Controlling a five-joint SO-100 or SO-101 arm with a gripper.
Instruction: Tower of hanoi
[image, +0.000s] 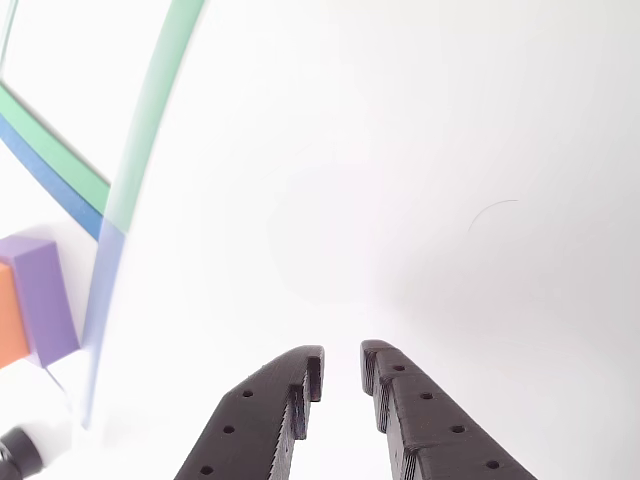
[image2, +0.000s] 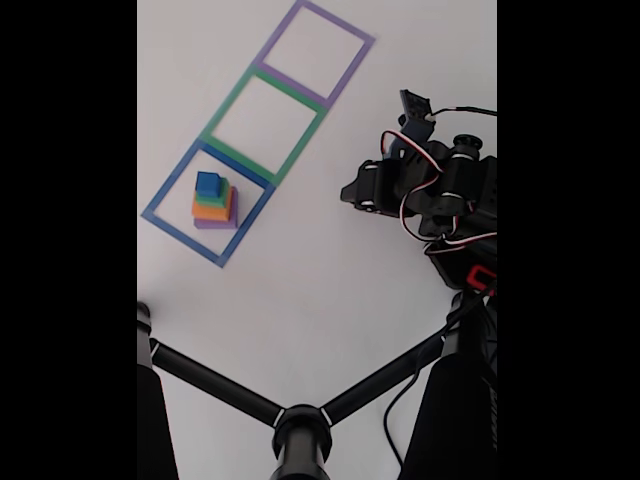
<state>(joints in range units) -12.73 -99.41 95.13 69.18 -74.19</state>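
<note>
A tripod (image2: 300, 425) stands nearest in the fixed view; beyond it the gripper (image: 342, 372) hangs over the bare white desk (image2: 320, 290), its fingers slightly spread, holding nothing. Farther off, the tower of blocks (image2: 213, 203) sits stacked inside the blue square outline (image2: 160, 195). The blocks look light and rigid; the small blue cube (image2: 208, 184) on top seems best pinched by its flat sides.

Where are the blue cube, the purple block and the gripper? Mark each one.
blue cube (image2: 208, 183), fixed view, on its top face.
purple block (image: 45, 295), other view, on its side face beside the orange one.
gripper (image: 342, 375), other view, midway between its black fingertips, nothing between them.
</note>
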